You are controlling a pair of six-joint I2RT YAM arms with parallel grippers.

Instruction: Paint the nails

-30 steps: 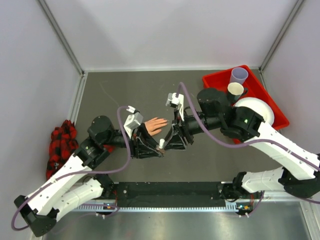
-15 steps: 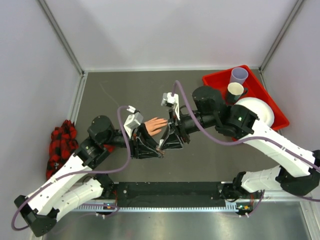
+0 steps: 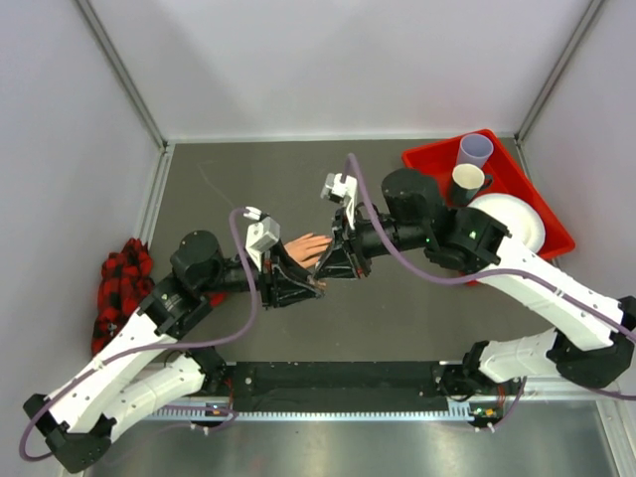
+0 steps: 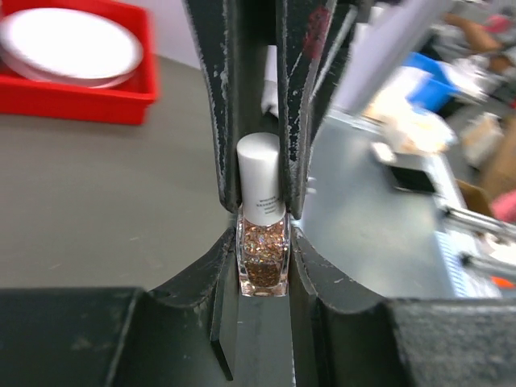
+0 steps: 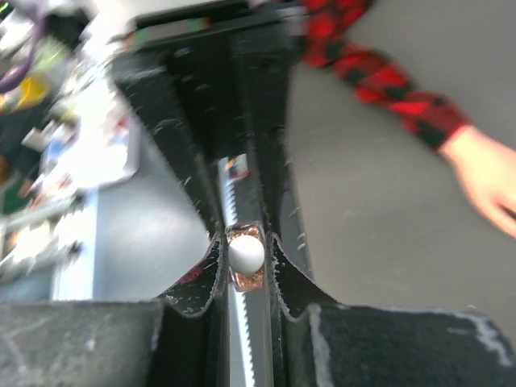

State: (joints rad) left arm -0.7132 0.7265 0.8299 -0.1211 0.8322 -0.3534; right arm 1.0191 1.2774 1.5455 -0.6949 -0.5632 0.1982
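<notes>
Currently the nails (image 3: 327, 243) lie at the fingertip end of the mannequin hand (image 3: 308, 249), which rests on the desk (image 3: 248, 189) near its middle, just beyond the two wrists. From above they are too small to tell apart. I judge them to be hard, smooth plates fixed to a light, stiff hand. They are to be brushed, not grasped, and the hand may slide under pressure, its plaid sleeve (image 5: 379, 72) being soft cloth. The item actually held is the nail polish bottle (image 4: 262, 254), small, glassy and probably slippery and breakable. Its flat glass sides and the white cap (image 4: 260, 173) look like the sound places to hold. The left fingers (image 4: 201, 274) are closed on the glass body. The right fingers (image 5: 289, 278) sit either side of the cap and appear pressed against it, meeting the left ones tip to tip. Both arms reach inward over the desk with wrists facing each other. The left forearm comes from the near left corner. The right arm bends at its elbow beside the red tray (image 3: 422, 159). The cap is seated, so I judge opening to be the step in hand.
</notes>
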